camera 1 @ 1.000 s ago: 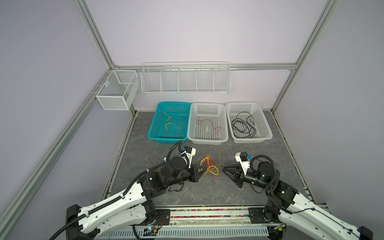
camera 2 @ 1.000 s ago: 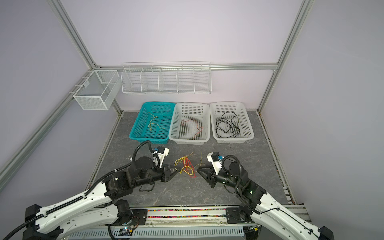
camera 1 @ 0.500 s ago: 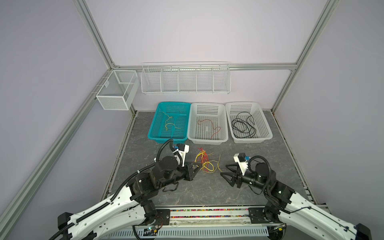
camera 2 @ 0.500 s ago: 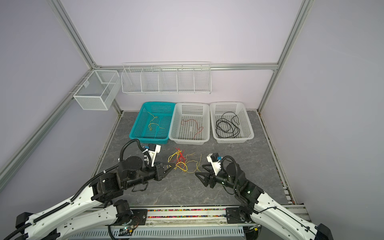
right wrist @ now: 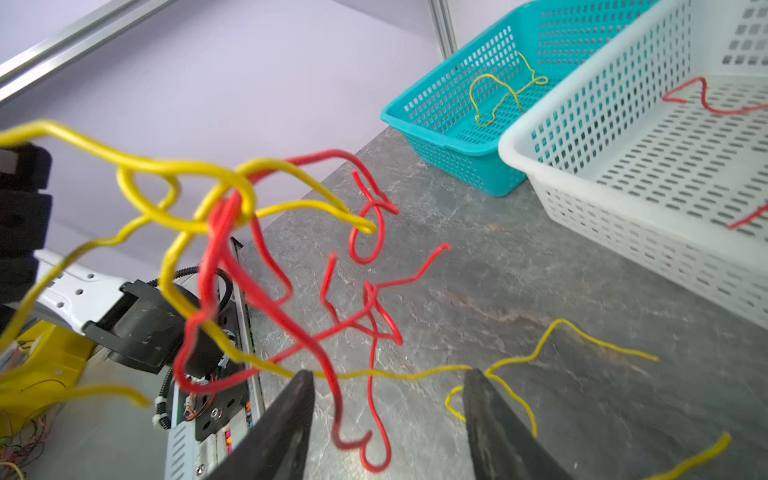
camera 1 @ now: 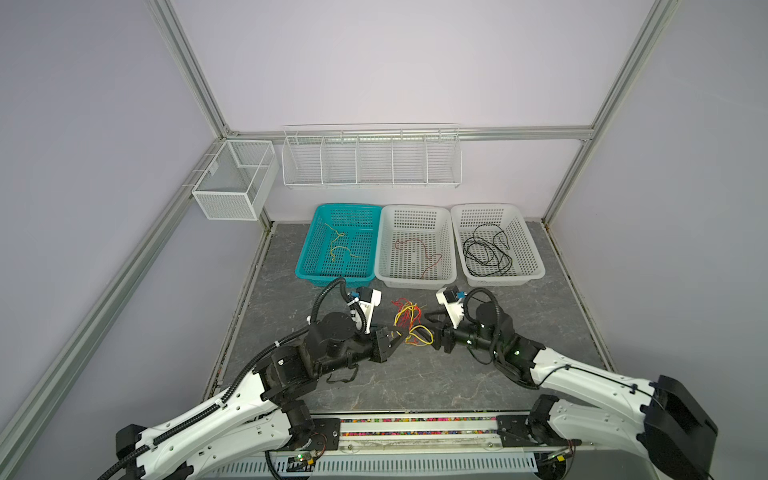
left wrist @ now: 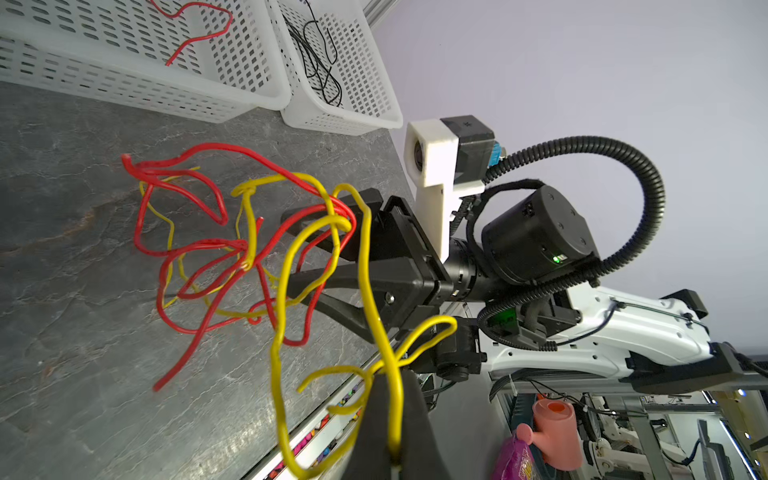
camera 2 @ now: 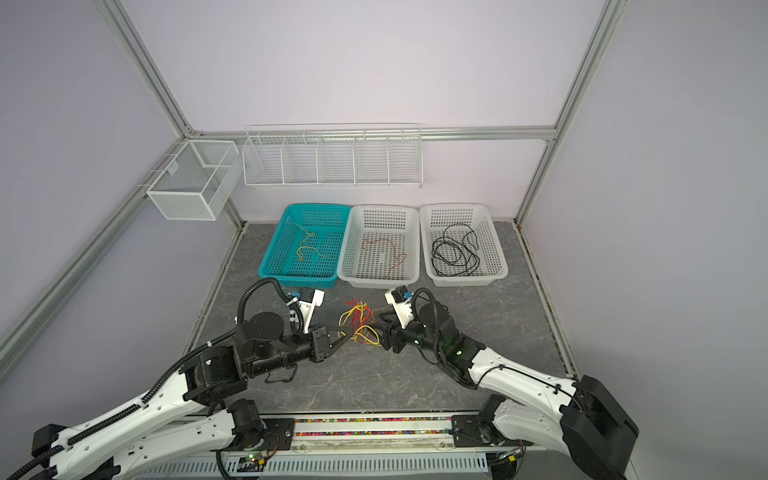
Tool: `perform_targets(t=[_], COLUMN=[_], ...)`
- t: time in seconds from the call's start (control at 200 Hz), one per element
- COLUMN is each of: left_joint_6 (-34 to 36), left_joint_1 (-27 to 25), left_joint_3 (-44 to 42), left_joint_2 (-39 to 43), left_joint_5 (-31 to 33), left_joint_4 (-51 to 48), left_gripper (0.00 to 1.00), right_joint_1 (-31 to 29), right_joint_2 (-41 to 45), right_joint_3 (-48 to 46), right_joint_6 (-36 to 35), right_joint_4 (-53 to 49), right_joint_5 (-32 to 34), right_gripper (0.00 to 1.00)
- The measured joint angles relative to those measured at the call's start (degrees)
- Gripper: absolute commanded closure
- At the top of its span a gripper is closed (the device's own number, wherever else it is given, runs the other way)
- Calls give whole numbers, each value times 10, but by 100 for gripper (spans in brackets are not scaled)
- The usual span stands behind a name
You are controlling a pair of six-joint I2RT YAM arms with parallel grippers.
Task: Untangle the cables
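Observation:
A tangle of red and yellow cables (camera 1: 409, 322) (camera 2: 358, 321) hangs just above the grey table between my two grippers. My left gripper (camera 1: 395, 335) (left wrist: 392, 399) is shut on a yellow cable (left wrist: 374, 291) of that tangle, which runs out between its pads. From the right, my right gripper (camera 1: 429, 329) (right wrist: 388, 399) stands open at the tangle. A red loop (right wrist: 365, 440) and a thin yellow strand (right wrist: 415, 376) cross the gap between its fingers, unpinched. The knot (right wrist: 232, 203) of yellow and red sits in the air ahead of it. No black cable is in the tangle.
Three baskets stand in a row at the back: a teal basket (camera 1: 305, 266) with a yellow cable (camera 1: 338, 249), a white basket (camera 1: 415, 282) with a red cable (camera 1: 419, 249), and another white basket (camera 1: 536, 266) with black cable (camera 1: 486, 251). Wire racks hang on the walls.
My right gripper has moved left and away from the front edge, into the tangle, with its jaws wider. My left gripper swung left with the cables.

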State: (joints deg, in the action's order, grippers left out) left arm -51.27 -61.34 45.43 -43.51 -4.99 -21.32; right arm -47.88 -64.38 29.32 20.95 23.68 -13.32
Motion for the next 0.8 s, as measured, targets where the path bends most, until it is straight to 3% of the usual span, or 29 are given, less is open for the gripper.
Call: perform_targets(t=[0.045, 0.125, 0.22, 0.505, 0.8], left_joint_6=[-2, -5, -6, 8, 41], left_joint_1=[0, 0, 0, 0, 0], left_joint_3=[-3, -4, -4, 16, 137], left_joint_2=[6, 18, 31, 113, 171], left_joint_5=[0, 0, 3, 85, 191], left_joint_4=[0, -1, -7, -151, -305], left_gripper=[100, 100, 100, 100, 100], right_joint_1=[-3, -9, -15, -15, 130], right_joint_2=[-16, -39, -47, -9, 21], right_joint_3=[9, 21, 22, 10, -48], right_joint_6=[2, -4, -4, 5, 94], right_joint_4=[13, 32, 38, 9, -110], right_joint_5=[0, 3, 16, 88, 133], right_gripper=[57, 81, 93, 94, 94])
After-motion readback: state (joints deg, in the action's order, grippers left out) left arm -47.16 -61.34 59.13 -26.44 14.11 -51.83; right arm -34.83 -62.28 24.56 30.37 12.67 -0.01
